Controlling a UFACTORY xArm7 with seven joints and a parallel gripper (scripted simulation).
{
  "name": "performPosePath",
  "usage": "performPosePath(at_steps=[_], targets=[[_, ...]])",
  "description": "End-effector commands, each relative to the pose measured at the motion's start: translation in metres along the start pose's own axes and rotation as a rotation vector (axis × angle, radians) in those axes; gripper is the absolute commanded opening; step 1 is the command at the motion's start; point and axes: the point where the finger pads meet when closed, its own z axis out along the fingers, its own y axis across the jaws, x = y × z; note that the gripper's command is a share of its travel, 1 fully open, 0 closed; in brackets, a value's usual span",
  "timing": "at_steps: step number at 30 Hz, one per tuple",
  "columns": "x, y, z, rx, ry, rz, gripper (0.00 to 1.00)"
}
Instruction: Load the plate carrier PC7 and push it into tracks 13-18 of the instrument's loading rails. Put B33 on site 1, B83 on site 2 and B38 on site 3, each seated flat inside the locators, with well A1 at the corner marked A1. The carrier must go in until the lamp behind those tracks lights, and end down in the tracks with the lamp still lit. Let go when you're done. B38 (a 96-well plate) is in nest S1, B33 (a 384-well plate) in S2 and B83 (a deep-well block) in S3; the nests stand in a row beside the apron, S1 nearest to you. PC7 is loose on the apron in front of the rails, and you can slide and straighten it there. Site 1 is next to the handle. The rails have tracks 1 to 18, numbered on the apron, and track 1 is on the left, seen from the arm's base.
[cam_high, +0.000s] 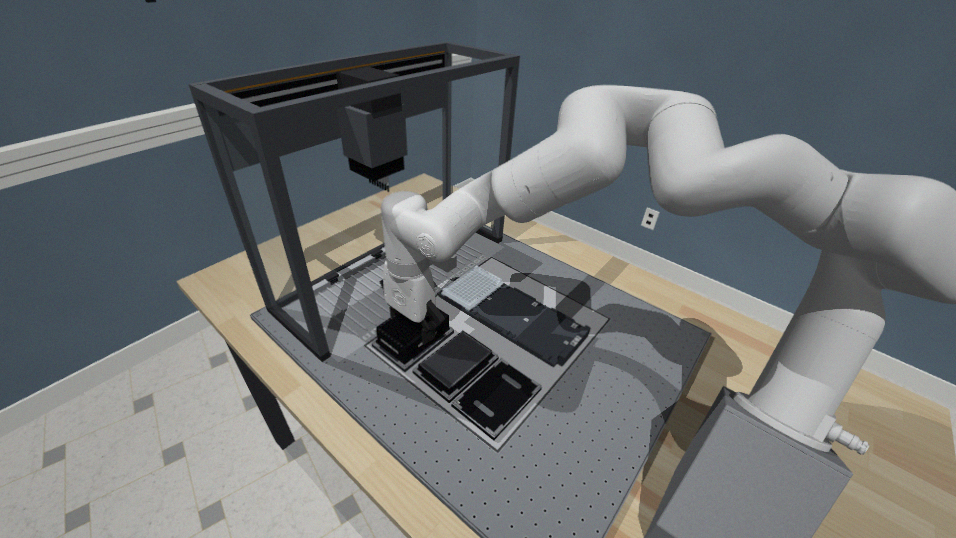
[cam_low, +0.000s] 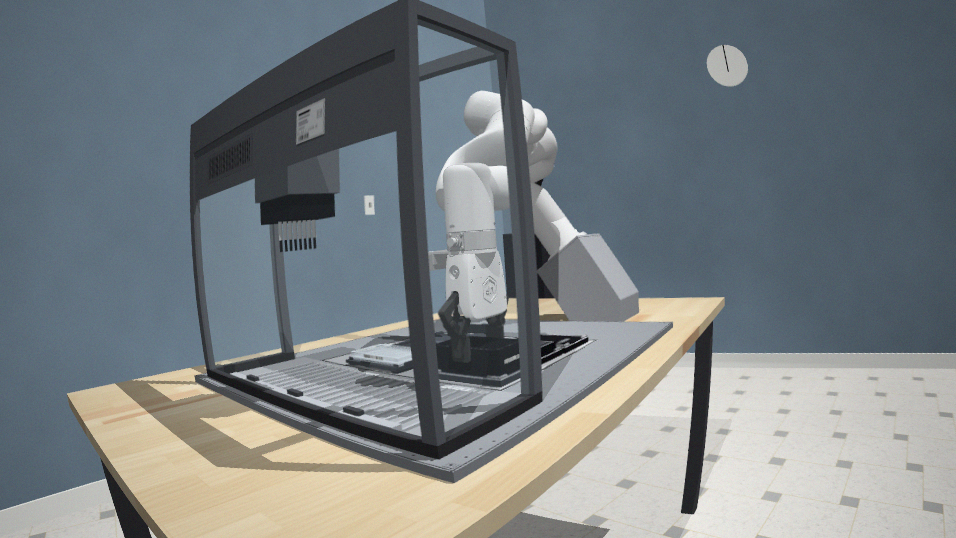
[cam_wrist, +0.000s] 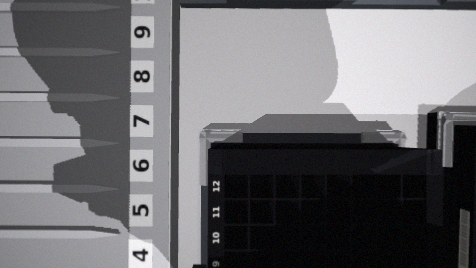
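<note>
- The white seven-joint arm's end effector (cam_low: 475, 334) reaches straight down into the farthest nest of the row beside the apron, its dark fingers (cam_low: 456, 324) clamped wide across the black deep-well block B83 (cam_high: 399, 336).
- The block sits in its nest; the wrist view shows its dark grid of wells (cam_wrist: 320, 210) with column numbers along one edge, and the numbered track labels (cam_wrist: 142, 120) off to the side.
- The translucent 96-well plate (cam_high: 473, 286) already lies on the dark plate carrier PC7 (cam_high: 534, 321), at the end nearest the grey loading rails (cam_low: 374, 391) on the desk (cam_high: 220, 294); the other two sites look bare.
- The dark 384-well plate (cam_high: 455, 361) waits in the middle nest.
- Judged by its tall, boxy build, the block should be rigid and the heaviest of the three; gripping its long side walls near mid-length should keep it level when lifted.
</note>
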Motion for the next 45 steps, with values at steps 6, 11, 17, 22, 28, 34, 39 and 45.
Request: performPosePath(at_steps=[6, 11, 17, 22, 28, 34, 39, 45], targets=[[-0.001, -0.002, -0.003, 0.005, -0.002, 0.0, 0.0], [-0.001, -0.002, -0.003, 0.005, -0.002, 0.0, 0.0], [-0.001, -0.002, -0.005, 0.005, -0.002, 0.0, 0.0], [-0.001, -0.002, -0.008, 0.005, -0.002, 0.0, 0.0], [-0.001, -0.002, -0.011, 0.005, -0.002, 0.0, 0.0], [-0.001, -0.002, -0.015, 0.005, -0.002, 0.0, 0.0], [-0.001, -0.002, -0.018, 0.005, -0.002, 0.0, 0.0], [-0.001, -0.002, -0.021, 0.005, -0.002, 0.0, 0.0]])
